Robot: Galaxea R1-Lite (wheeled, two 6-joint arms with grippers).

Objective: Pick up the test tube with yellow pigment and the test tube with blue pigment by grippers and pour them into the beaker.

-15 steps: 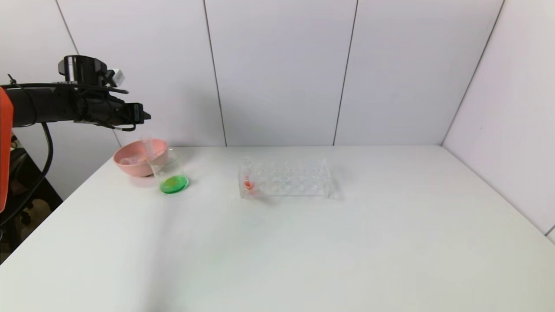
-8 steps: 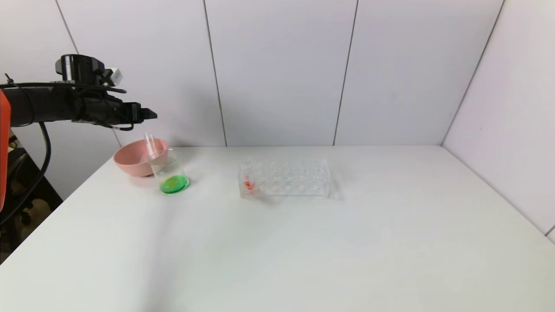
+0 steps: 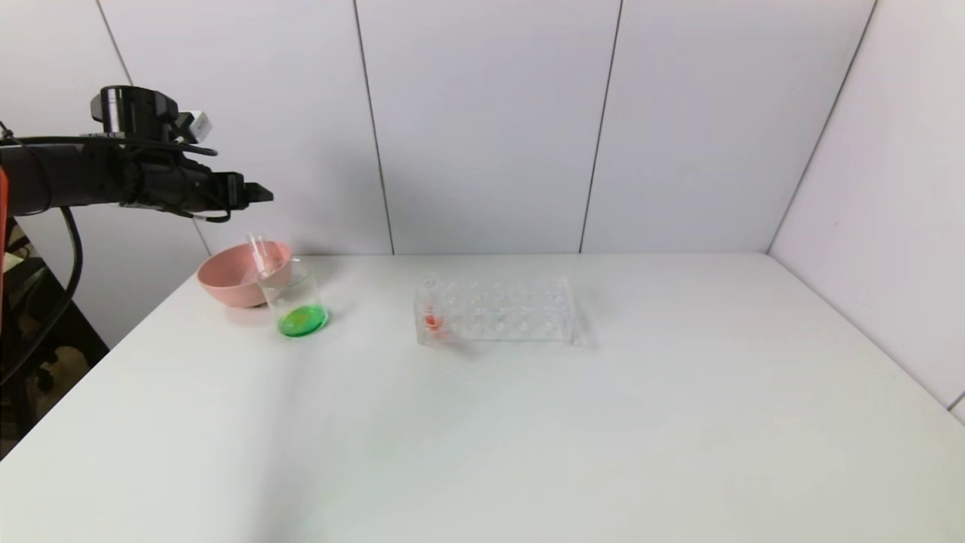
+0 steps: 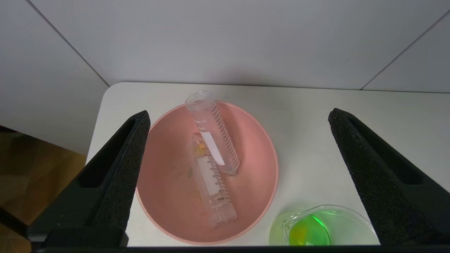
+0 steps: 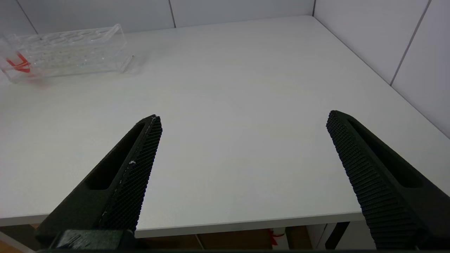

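My left gripper [image 3: 258,194] [image 4: 239,112] hangs open and empty above the pink bowl [image 3: 226,290] [image 4: 165,203] at the table's far left. Two clear tubes are in the bowl. One tube [image 4: 211,182] lies flat and has a small yellow trace near its tip. The other tube [image 4: 215,135] [image 3: 260,253] leans on the bowl's rim and shows no colour, so no blue pigment is in view. The beaker [image 3: 296,302] [image 4: 316,228] stands beside the bowl and holds green liquid. My right gripper [image 5: 244,115] is open and empty over the table's near right edge.
A clear tube rack [image 3: 505,309] [image 5: 70,52] stands mid-table. One tube with red liquid [image 3: 431,311] [image 5: 17,63] sits at the rack's left end. White wall panels close off the back and the right side. The table's left edge runs just past the bowl.
The left gripper has opened and risen a little. The clear tube below it has come to rest leaning on the bowl's rim.
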